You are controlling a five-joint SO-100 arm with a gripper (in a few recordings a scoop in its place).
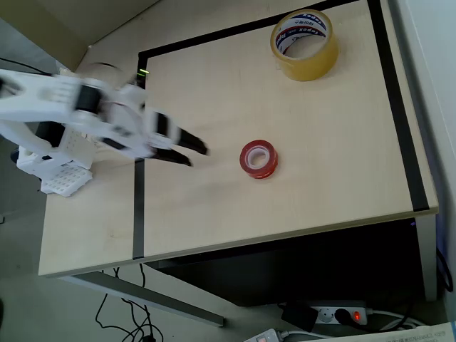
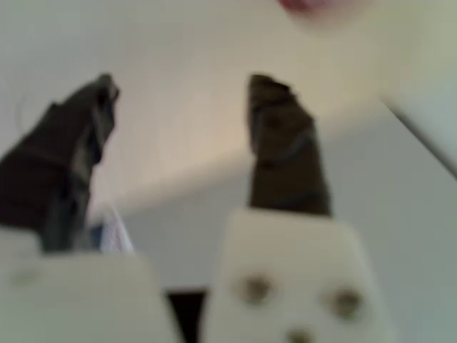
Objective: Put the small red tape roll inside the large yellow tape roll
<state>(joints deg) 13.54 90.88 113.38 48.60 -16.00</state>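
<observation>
The small red tape roll [image 1: 258, 158] lies flat near the middle of the table. Far back on the right stands the large yellow tape roll [image 1: 304, 44], its white core printed in blue and red. My gripper [image 1: 197, 156] hovers to the left of the red roll, a short gap away, its two dark fingers spread open with nothing between them. In the blurred wrist view my gripper [image 2: 182, 86] shows both dark fingers apart, and a sliver of the red roll [image 2: 308, 5] peeks in at the top edge.
Black tape lines [image 1: 138, 206] frame the work area on the pale wooden table. The white arm base [image 1: 53, 167] sits at the left edge. Cables and a power strip [image 1: 335, 313] lie on the floor below the front edge.
</observation>
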